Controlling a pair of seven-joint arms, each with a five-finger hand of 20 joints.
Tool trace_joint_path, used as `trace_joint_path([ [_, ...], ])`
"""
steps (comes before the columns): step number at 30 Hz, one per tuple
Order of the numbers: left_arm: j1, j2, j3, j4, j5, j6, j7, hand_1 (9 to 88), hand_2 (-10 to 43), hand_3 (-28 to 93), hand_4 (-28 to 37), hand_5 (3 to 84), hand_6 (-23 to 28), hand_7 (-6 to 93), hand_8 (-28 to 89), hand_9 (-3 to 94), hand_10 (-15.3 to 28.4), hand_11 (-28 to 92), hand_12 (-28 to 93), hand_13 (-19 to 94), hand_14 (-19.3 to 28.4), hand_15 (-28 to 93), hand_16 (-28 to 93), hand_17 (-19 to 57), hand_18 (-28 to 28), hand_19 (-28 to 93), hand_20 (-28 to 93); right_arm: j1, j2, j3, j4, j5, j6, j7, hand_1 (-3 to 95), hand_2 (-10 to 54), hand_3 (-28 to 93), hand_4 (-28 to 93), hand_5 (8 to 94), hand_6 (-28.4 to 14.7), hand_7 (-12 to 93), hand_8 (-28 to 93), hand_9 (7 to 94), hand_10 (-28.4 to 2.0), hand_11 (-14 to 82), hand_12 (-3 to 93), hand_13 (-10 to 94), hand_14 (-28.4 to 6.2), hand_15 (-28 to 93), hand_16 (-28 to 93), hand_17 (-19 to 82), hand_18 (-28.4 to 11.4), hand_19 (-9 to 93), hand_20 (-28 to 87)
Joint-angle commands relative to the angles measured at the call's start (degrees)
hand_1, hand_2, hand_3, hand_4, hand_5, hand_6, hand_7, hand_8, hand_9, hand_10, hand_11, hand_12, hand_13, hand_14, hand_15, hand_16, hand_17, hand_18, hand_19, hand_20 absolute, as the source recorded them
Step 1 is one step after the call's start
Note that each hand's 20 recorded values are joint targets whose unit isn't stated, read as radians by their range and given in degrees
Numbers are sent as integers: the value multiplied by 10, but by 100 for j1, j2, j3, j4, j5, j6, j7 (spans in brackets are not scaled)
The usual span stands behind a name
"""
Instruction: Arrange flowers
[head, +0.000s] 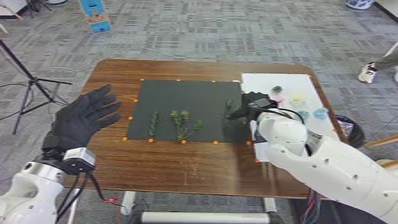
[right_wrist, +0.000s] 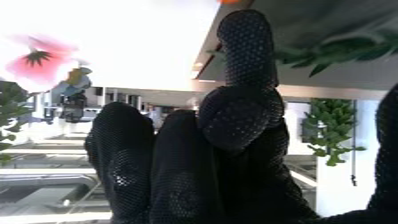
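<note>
A black-gloved left hand (head: 76, 120), released and with fingers extended, hangs at the left side of a brown wooden table (head: 213, 172), while the black-gloved right hand (head: 253, 106) is at the border between a dark square mat (head: 191, 92) and a white rectangular sheet (head: 271, 79); it is closed, but whether it is grasping anything cannot be told. On the mat lie a slim green sprig (head: 153, 125), a branching green stem (head: 184, 122) beside it and a green leafy sprig (head: 229, 106) close to the right hand. A pink flower with a dark centre (right_wrist: 35, 75), a pale yellow bloom (head: 297, 101) and a light-blue bloom (head: 321, 114) sit on the sheet. Orange dots (head: 184, 142) edge the mat.
</note>
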Motion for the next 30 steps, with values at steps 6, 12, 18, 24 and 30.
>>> trace_joint_path([
  [6,-45,-60,54,10,-33,28,-42,238,-27,712,-283,306,29,205,-99,292,128,249,178,240,148,293,8,-94,226,451,87,359,-748,-338,445,3,-314,94,89,-46,686,-282,796,-4,430,-88,875,-90,595,368,871,-30,862,410,609,-208,932,740],
  [12,-53,-60,62,14,-35,19,-46,237,-27,714,-283,306,29,204,-99,292,128,249,178,240,148,293,8,-94,226,452,88,431,-934,-660,863,-91,-527,176,154,-83,730,-279,796,-1,434,-88,878,-88,594,367,872,-30,861,408,610,-207,932,737],
  [18,-34,-67,61,18,-40,12,-61,238,-27,713,-283,306,29,205,-99,292,127,249,178,240,148,291,8,-94,226,452,87,256,-843,-573,728,26,-573,51,308,-95,767,-230,783,6,442,48,876,-83,598,366,873,-25,860,408,608,-203,932,734],
  [24,-43,-71,83,33,-48,-20,-86,239,-28,713,-283,305,28,206,-99,291,128,248,178,240,148,291,8,-94,226,452,87,70,-678,-515,359,-42,-328,-195,442,-95,765,-212,775,21,469,205,878,-77,607,364,875,-19,861,402,608,-201,932,732],
  [30,-78,-42,84,46,-45,-62,-87,239,-28,714,-283,305,28,207,-100,291,128,248,178,240,148,292,9,-94,226,452,87,-85,-612,-457,56,6,-200,-296,444,-95,771,-207,782,21,472,207,887,-75,610,364,884,-18,862,401,615,-202,932,732],
])
